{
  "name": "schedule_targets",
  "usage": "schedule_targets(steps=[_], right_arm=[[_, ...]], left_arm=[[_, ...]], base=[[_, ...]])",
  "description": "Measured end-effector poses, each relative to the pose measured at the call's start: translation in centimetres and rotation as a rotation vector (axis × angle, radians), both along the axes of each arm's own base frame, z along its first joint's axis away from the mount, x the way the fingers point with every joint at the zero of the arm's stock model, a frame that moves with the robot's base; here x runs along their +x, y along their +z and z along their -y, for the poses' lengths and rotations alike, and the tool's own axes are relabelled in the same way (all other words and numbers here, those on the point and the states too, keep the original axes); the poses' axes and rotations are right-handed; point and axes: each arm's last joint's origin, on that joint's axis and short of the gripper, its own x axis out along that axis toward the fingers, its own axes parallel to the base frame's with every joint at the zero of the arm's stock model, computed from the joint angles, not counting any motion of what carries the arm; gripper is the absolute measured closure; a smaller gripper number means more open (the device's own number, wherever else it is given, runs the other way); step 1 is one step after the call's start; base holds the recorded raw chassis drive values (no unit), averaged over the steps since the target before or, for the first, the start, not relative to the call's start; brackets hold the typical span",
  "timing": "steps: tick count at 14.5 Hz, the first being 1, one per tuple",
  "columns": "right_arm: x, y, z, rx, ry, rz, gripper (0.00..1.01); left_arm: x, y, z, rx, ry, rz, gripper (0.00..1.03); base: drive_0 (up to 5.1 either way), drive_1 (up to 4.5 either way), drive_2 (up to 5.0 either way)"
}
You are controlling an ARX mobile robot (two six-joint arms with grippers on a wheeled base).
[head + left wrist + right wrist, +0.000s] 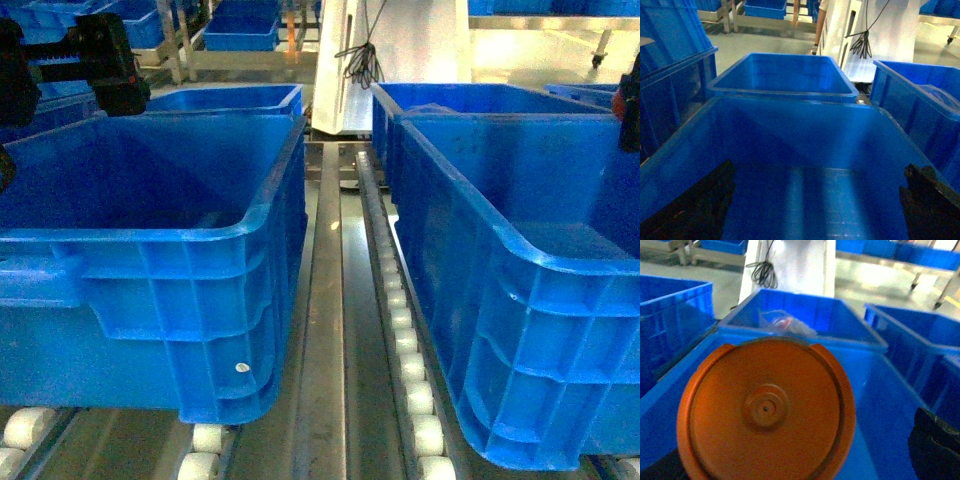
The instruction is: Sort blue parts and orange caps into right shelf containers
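1. An orange cap (766,410), a round disc with a raised hub at its centre, fills the right wrist view. It is face-on to the lens over the near right crate (520,300). A dark finger (936,442) of the right gripper (630,105) shows at the lower right, but the fingers are wide open and do not pinch the cap.
2. The left gripper (810,205) hangs above the near left crate (150,250), its two dark fingers (927,197) spread wide at the frame's lower corners, nothing between them.
3. Both crates sit on a roller conveyor (410,360), a metal rail between them.
4. Behind each stands a further blue crate (785,75); the right-hand one (805,315) holds a clear plastic bag (785,322) with something red inside.
5. A white column (390,60) with dangling black cables (358,55) rises beyond.
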Motion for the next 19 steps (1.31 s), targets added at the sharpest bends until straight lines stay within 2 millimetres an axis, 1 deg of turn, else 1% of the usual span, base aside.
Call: schedule_targets(steps=[4,6,8,9,10,12,13,19], right_arm=[[0.1,0.0,-0.1,0.044,0.014,-0.001,0.03],[0.3,0.3,-0.1,0.055,0.009,0.017,0.03],[0.3,0.0,-0.1,0.07,0.021,-0.004,0.03],[0.3,-0.2,-0.2,0.128,0.067,-0.042,0.03],[0.4,-0.2,-0.2,0.142,0.053,-0.019,0.03],[0.4,-0.3,-0.1,0.125,0.019,-0.011,0.03],[0.4,-0.5,0.0,0.119,-0.011,-0.029,0.03],[0.4,-0.5,0.0,0.118,-0.015,-0.031,0.03]], left_arm=[[-0.1,-0.1,-0.3,-0.043,-0.006,-0.009,0.05],[-0.2,0.1,-0.4,-0.018,-0.002,0.0,0.05],[-0.4,0.2,-0.5,-0.005,-0.006,0.002,0.05],[-0.6,0.1,-0.9,-0.041,-0.025,-0.003,0.05],[-0.7,-0.1,-1.1,-0.075,-0.006,0.0,0.05],[-1.0,-0.4,-1.2,-0.052,0.022,0.001,0.05],[-1.0,-0.3,-1.2,-0.05,0.033,0.017,0.05],[-1.1,-0.2,-1.3,-0.047,0.046,0.021,0.05]], base=[[0.0,0.0,0.0],[0.0,0.0,0.0],[0.0,0.0,0.0],[0.0,0.0,0.0],[0.0,0.0,0.0],[0.0,0.0,0.0],[0.0,0.0,0.0],[0.0,0.0,0.0]])
